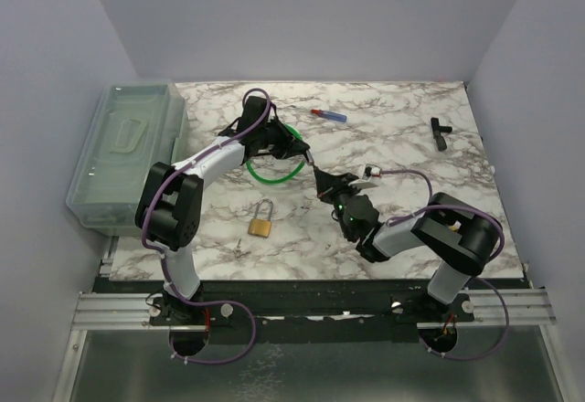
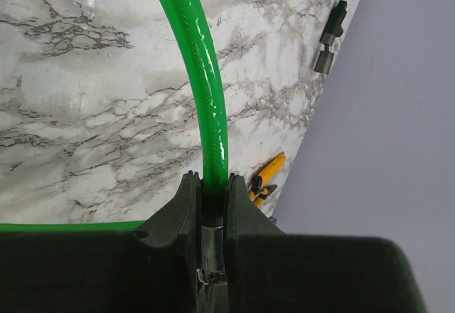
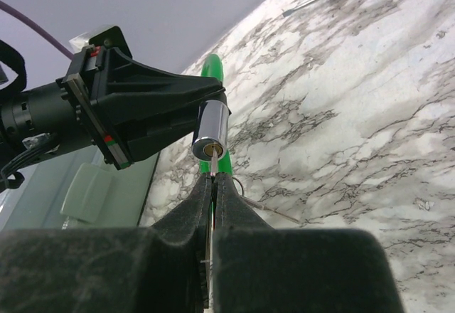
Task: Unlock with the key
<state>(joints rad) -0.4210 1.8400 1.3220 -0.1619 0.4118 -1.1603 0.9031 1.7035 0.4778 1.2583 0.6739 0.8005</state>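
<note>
A green cable lock [image 1: 274, 175] loops over the marble table. My left gripper [image 2: 212, 185] is shut on the cable lock [image 2: 207, 78] at its chrome cylinder, held above the table. The cylinder [image 3: 212, 131] faces my right gripper [image 3: 214, 181], which is shut on a thin silver key [image 3: 213, 163]. The key's tip sits in the brass keyhole. A key ring and a second key hang beside the right fingers. In the top view the two grippers meet at mid table, the left gripper [image 1: 297, 151] just up-left of the right gripper [image 1: 320, 178].
A brass padlock [image 1: 261, 222] lies in front of the left arm. A clear lidded bin [image 1: 123, 151] stands at the left edge. A red and blue screwdriver [image 1: 329, 115] and a black tool [image 1: 440, 132] lie at the back. A yellow tool [image 2: 266, 176] shows in the left wrist view.
</note>
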